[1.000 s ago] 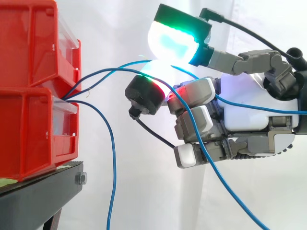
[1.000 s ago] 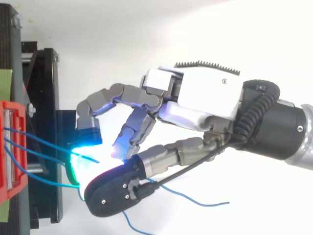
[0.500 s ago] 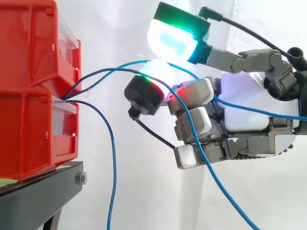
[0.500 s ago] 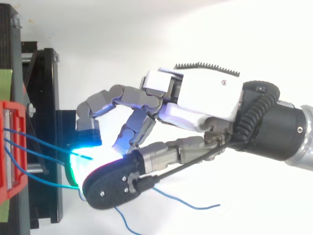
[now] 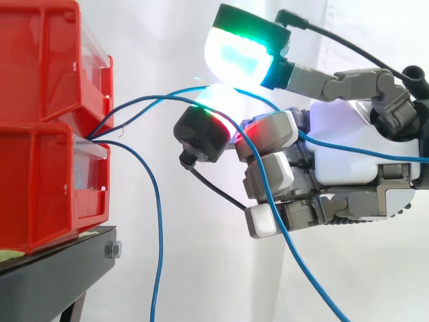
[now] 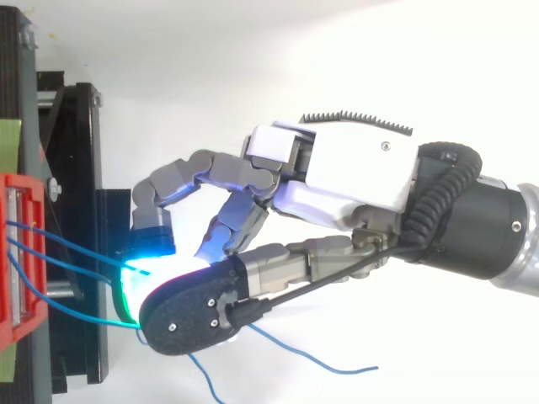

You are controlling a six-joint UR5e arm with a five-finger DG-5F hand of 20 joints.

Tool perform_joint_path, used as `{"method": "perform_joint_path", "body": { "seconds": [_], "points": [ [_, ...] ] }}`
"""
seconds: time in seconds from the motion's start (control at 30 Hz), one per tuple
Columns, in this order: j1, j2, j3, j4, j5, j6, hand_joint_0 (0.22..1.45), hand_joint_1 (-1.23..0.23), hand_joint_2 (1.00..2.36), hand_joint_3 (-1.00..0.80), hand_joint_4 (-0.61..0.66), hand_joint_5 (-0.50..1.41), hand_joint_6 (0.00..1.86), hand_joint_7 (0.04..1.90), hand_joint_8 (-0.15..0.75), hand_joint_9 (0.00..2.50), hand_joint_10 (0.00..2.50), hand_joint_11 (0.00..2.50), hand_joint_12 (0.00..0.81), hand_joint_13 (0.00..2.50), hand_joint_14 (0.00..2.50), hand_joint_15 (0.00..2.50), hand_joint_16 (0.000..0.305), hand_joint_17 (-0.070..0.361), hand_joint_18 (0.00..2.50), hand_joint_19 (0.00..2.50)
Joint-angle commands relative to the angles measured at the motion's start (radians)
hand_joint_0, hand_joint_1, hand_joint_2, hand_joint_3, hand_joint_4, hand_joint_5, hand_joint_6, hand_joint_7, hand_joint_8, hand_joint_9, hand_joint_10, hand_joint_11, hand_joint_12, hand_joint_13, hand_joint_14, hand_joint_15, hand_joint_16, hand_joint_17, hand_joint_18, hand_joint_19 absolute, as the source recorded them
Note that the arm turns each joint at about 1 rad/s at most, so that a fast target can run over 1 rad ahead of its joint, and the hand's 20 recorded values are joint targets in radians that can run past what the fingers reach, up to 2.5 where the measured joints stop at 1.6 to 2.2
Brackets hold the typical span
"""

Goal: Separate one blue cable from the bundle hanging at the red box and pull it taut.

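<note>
One blue cable [image 5: 175, 88] is lifted out of the bundle at the red box [image 5: 47, 181], pinched between the curled fingers [image 5: 241, 57] of the hand [image 5: 342, 154]; it arcs slack, so pulling it taut remains, while a loose cable [image 5: 158, 235] hangs down below the box

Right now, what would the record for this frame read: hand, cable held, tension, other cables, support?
hand: hand shut, thumb pad and upper finger pad pinching one blue cable
tension: held cable arcs up from the red box to the pinch; not yet taut
other cables: hanging cable drops beside the box; trailing cable crosses the hand toward lower right
support: red box sits on a black stand
</note>
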State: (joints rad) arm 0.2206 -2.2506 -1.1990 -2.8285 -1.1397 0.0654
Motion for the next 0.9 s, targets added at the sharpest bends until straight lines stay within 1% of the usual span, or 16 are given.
{"method": "perform_joint_path", "body": {
  "seconds": [0.0,0.07,0.13,0.3,0.5,0.53,0.57,0.6,0.63,0.67,0.7,0.73,0.77,0.8,0.83,0.87],
  "points": [
    [0.000,0.000,-0.001,0.003,0.000,-0.001,0.63,-0.57,1.01,-0.33,0.09,-0.18,0.75,1.21,0.283,1.21,0.03,1.18,0.360,1.15,0.03,0.81,0.046,0.104,0.85,0.71],
    [0.000,0.000,0.001,0.004,0.000,-0.001,0.62,-0.61,1.02,-0.26,0.09,-0.18,0.75,1.22,0.286,1.19,0.03,1.17,0.364,1.15,0.03,0.80,0.047,0.105,0.84,0.71],
    [0.002,0.000,-0.001,0.004,0.000,-0.001,0.62,-0.63,1.02,-0.23,0.10,-0.18,0.75,1.22,0.285,1.18,0.03,1.17,0.365,1.14,0.03,0.80,0.047,0.106,0.83,0.71],
    [0.002,0.000,-0.001,0.001,0.000,-0.001,0.62,-0.70,1.02,-0.22,0.10,-0.18,0.75,1.23,0.284,1.17,0.03,1.18,0.364,1.13,0.03,0.81,0.047,0.107,0.83,0.71],
    [0.002,0.000,0.001,0.000,0.000,-0.001,0.67,-0.77,1.01,-0.31,0.10,-0.20,0.78,1.19,0.275,1.13,0.03,1.17,0.356,1.10,0.03,0.79,0.048,0.107,0.82,0.68],
    [0.002,0.000,-0.001,0.001,0.000,-0.001,0.67,-0.79,1.01,-0.37,0.10,-0.20,0.79,1.19,0.274,1.12,0.03,1.17,0.355,1.10,0.03,0.78,0.047,0.106,0.81,0.68],
    [0.002,-0.001,-0.001,0.001,0.000,-0.001,0.63,-0.77,1.00,-0.50,0.11,-0.20,0.78,1.18,0.274,1.11,0.03,1.10,0.344,1.09,0.03,0.77,0.047,0.106,0.80,0.68],
    [0.002,0.000,-0.001,0.003,0.000,-0.001,0.61,-0.75,1.00,-0.50,0.11,-0.19,0.76,1.19,0.275,1.11,0.03,1.06,0.346,1.08,0.03,0.76,0.047,0.106,0.80,0.68],
    [0.002,0.000,-0.001,0.004,0.000,-0.001,0.56,-0.69,1.00,-0.50,0.12,-0.18,0.74,1.20,0.279,1.11,0.03,1.00,0.353,1.08,0.03,0.73,0.048,0.109,0.81,0.68],
    [0.002,0.000,-0.001,0.004,0.000,-0.001,0.53,-0.60,1.00,-0.50,0.12,-0.16,0.69,1.24,0.288,1.13,0.03,0.95,0.359,1.09,0.03,0.72,0.050,0.112,0.83,0.68],
    [0.002,0.000,-0.001,0.004,0.000,-0.001,0.52,-0.58,1.00,-0.50,0.12,-0.16,0.69,1.23,0.289,1.13,0.03,0.94,0.361,1.09,0.03,0.72,0.050,0.112,0.83,0.68],
    [0.002,0.000,-0.001,0.004,0.000,-0.001,0.51,-0.51,1.00,-0.50,0.14,-0.14,0.66,1.20,0.290,1.14,0.03,0.91,0.368,1.10,0.03,0.72,0.051,0.114,0.84,0.68],
    [0.002,0.000,-0.001,0.004,0.000,-0.001,0.53,-0.44,1.00,-0.50,0.14,-0.13,0.60,1.28,0.281,1.14,0.03,0.88,0.366,1.09,0.03,0.72,0.050,0.112,0.83,0.70],
    [0.002,0.000,-0.001,0.004,0.000,-0.001,0.54,-0.42,1.00,-0.50,0.13,-0.12,0.58,1.31,0.279,1.14,0.03,0.87,0.360,1.09,0.03,0.72,0.049,0.111,0.83,0.70],
    [0.002,0.000,-0.001,0.004,0.000,-0.001,0.57,-0.38,1.00,-0.50,0.12,-0.11,0.54,1.37,0.274,1.13,0.03,0.86,0.355,1.09,0.02,0.72,0.047,0.106,0.82,0.72],
    [0.002,0.000,-0.001,0.004,0.000,-0.001,0.60,-0.38,1.00,-0.50,0.11,-0.10,0.52,1.39,0.269,1.14,0.03,0.86,0.353,1.09,0.02,0.73,0.047,0.105,0.82,0.73]
  ]
}}
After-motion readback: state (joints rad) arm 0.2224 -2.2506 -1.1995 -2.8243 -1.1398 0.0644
